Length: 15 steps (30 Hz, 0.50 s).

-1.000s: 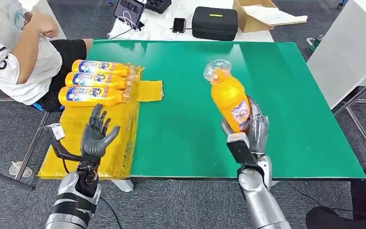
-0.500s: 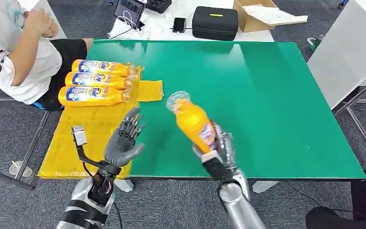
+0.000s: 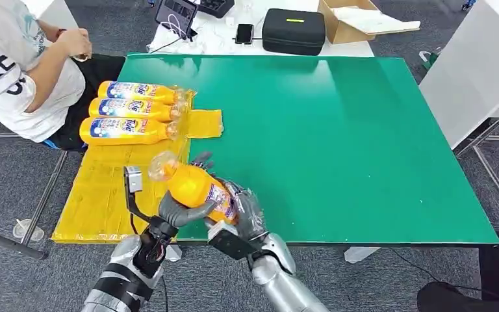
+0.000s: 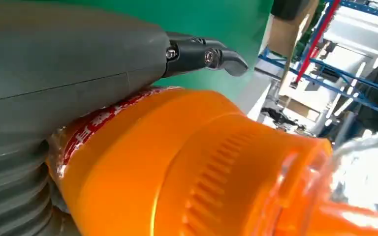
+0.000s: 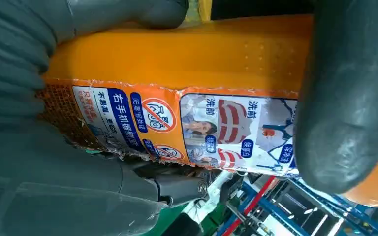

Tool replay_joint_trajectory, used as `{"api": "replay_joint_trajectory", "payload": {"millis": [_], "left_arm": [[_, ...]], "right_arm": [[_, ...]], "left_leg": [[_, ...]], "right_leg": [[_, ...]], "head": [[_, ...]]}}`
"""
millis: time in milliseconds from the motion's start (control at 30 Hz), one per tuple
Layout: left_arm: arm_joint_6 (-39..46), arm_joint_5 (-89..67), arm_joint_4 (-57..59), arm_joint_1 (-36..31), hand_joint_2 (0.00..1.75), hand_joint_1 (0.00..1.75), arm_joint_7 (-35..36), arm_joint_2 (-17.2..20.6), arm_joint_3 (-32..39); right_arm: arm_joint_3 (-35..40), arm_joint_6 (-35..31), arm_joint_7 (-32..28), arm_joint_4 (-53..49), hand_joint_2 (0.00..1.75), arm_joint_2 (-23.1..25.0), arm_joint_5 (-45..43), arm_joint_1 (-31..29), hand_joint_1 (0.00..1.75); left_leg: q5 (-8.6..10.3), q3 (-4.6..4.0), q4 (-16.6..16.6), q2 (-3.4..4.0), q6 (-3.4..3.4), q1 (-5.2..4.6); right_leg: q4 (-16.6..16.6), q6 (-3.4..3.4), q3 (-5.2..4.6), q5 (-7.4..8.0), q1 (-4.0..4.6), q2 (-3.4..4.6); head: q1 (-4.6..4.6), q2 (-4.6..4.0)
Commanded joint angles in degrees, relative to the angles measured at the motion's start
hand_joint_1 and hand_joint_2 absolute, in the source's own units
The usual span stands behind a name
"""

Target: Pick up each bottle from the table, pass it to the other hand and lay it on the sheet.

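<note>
Green table (image 3: 364,143) edge, orange bottle (image 3: 195,187) gripped by right robot hand (image 3: 243,211), left robot hand (image 3: 172,209) cupping it, fingers mostly hidden

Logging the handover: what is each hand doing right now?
Left hand: grips the orange bottle.
Right hand: holds the same bottle.

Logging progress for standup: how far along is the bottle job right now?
Done: three bottles lie side by side on the yellow sheet. In hand: a fourth bottle is mid-handover, the right hand gripping its base and the left hand touching it. Left: finish the pass and lay it on the sheet. The green table shows no other bottles.
</note>
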Motion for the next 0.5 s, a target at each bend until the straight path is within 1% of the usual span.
{"api": "replay_joint_trajectory", "payload": {"millis": [33,67,100,133,167,200,233,267,300,333,367,400,500], "left_arm": [[-2.18,2.39,4.25,-2.65,1.75,0.00,0.95,1.41,-2.36],[-2.17,2.82,3.63,-2.36,1.75,0.00,1.02,1.52,-2.40],[-2.81,3.83,3.21,-2.07,1.75,0.00,1.25,1.47,-2.29],[-2.93,3.88,3.13,-2.04,1.75,0.00,1.29,1.49,-2.33],[-2.42,4.09,2.60,-1.72,1.75,0.00,0.91,1.31,-2.06],[-2.35,4.21,2.41,-1.64,1.75,0.00,0.82,1.19,-1.95],[-2.35,4.21,2.41,-1.64,1.75,0.00,0.82,1.19,-1.95],[-2.27,4.20,2.36,-1.66,1.75,0.00,0.83,1.06,-1.98],[-2.27,4.20,2.36,-1.66,1.75,0.49,0.83,1.06,-1.98],[-1.80,3.93,1.93,-1.45,1.75,1.69,0.64,1.00,-1.96],[-1.33,3.58,1.17,-1.11,1.75,1.75,0.36,0.94,-1.88],[-1.28,3.03,0.71,-1.01,1.75,1.75,-0.09,1.07,-2.09],[-0.01,1.81,-0.01,-0.78,1.75,1.75,-0.57,1.03,-2.12]], "right_arm": [[3.58,1.03,0.11,11.50,1.75,0.64,-1.90,-4.01,1.71],[3.64,1.63,0.56,12.27,1.75,0.60,-2.26,-4.25,1.71],[3.68,1.99,0.71,12.83,1.75,0.62,-2.57,-4.36,1.71],[3.71,2.21,0.74,12.97,1.75,0.62,-2.62,-4.39,1.69],[3.95,2.34,1.16,13.75,1.75,0.75,-2.50,-4.63,1.71],[4.04,2.49,1.18,13.89,1.75,0.81,-2.48,-4.67,1.68],[4.04,2.49,1.18,13.89,1.75,0.81,-2.48,-4.67,1.68],[4.10,2.43,1.24,13.93,1.75,0.93,-2.43,-4.65,1.69],[4.10,2.43,1.24,13.93,1.75,0.93,-2.43,-4.65,1.69],[4.14,2.53,1.52,14.00,1.75,1.07,-2.43,-4.73,1.69],[4.10,2.45,1.56,14.03,1.75,1.22,-2.64,-4.83,1.66],[4.12,2.55,1.53,13.92,1.75,1.30,-2.77,-4.97,1.66],[3.94,2.23,1.62,13.33,1.75,1.39,-3.12,-5.16,1.66]], "left_leg": [[-0.08,0.32,-0.06,0.08,0.06,-0.02],[-0.13,0.44,-0.05,0.11,0.08,-0.02],[-0.08,0.30,-0.05,0.06,0.07,-0.02],[-0.13,0.42,-0.04,0.09,0.09,-0.02],[-0.08,0.28,-0.04,0.05,0.06,-0.02],[-0.04,0.18,-0.04,0.04,0.05,-0.02],[-0.19,0.59,-0.05,0.12,0.11,-0.03],[-0.07,0.24,-0.03,0.04,0.06,-0.02],[-0.14,0.41,-0.02,0.07,0.08,-0.01],[-0.09,0.28,-0.03,0.03,0.07,-0.02],[-0.14,0.40,-0.02,0.03,0.09,-0.02],[-0.07,0.20,-0.03,0.03,0.05,-0.02],[-0.06,0.17,-0.01,0.01,0.05,-0.02]], "right_leg": [[-0.05,-0.06,0.31,-0.07,0.01,0.00],[-0.06,-0.07,0.42,-0.10,0.02,0.01],[-0.05,-0.06,0.30,-0.07,0.02,-0.03],[-0.06,-0.08,0.41,-0.10,0.03,-0.01],[-0.04,-0.05,0.27,-0.07,0.01,-0.03],[-0.04,-0.04,0.18,-0.04,0.00,-0.02],[-0.06,-0.10,0.57,-0.17,0.03,-0.02],[-0.03,-0.05,0.23,-0.07,0.01,-0.03],[-0.04,-0.07,0.41,-0.13,0.03,-0.03],[-0.03,-0.05,0.28,-0.09,0.01,-0.05],[-0.03,-0.07,0.40,-0.14,0.03,-0.08],[-0.02,-0.04,0.19,-0.07,0.00,-0.04],[-0.01,-0.04,0.17,-0.07,0.00,-0.06]], "head": [[0.02,0.00],[0.02,0.00],[0.02,0.00],[0.02,0.00],[0.02,0.00],[0.02,0.00],[0.00,0.00],[0.02,0.00],[0.00,0.00],[0.02,0.00],[0.02,0.00],[0.02,0.00],[0.00,0.00]]}}
